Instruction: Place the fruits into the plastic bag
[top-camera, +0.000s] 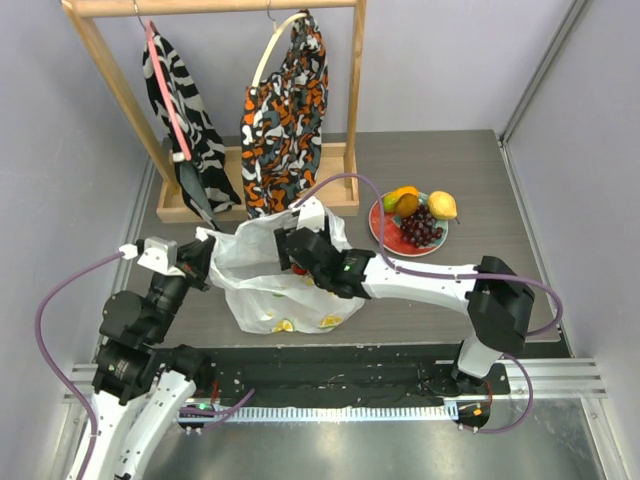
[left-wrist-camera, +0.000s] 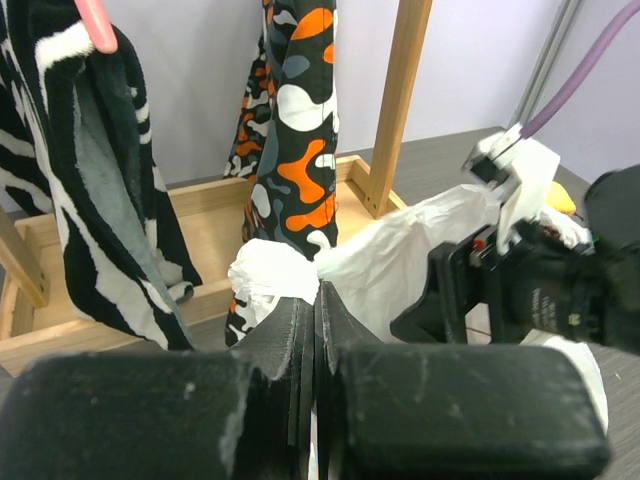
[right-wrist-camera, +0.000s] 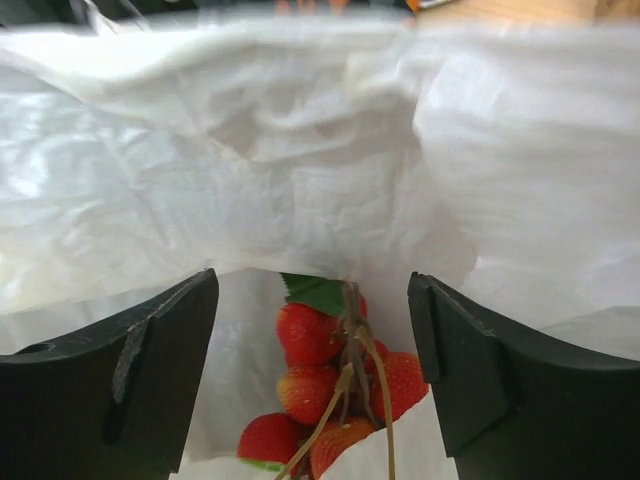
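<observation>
The white plastic bag (top-camera: 262, 292) with printed citrus slices stands open at the table's middle. My left gripper (top-camera: 205, 250) is shut on its left rim, the jaws pressed together in the left wrist view (left-wrist-camera: 315, 300) with bag plastic (left-wrist-camera: 390, 255) just past the tips. My right gripper (top-camera: 292, 250) hangs open over the bag's mouth. In the right wrist view (right-wrist-camera: 312, 285) the cluster of red berries (right-wrist-camera: 325, 370) lies inside the bag, between the spread fingers and touching neither. A mango (top-camera: 405, 201), a lemon (top-camera: 442, 205) and purple grapes (top-camera: 422, 228) sit on a red plate (top-camera: 384, 238).
A wooden rack (top-camera: 352, 100) stands at the back, carrying a zebra-striped cloth (top-camera: 185, 100) and an orange-black patterned cloth (top-camera: 285, 110). Its base tray (top-camera: 335, 190) lies just behind the bag. The right arm's wrist (left-wrist-camera: 530, 290) is close to my left gripper.
</observation>
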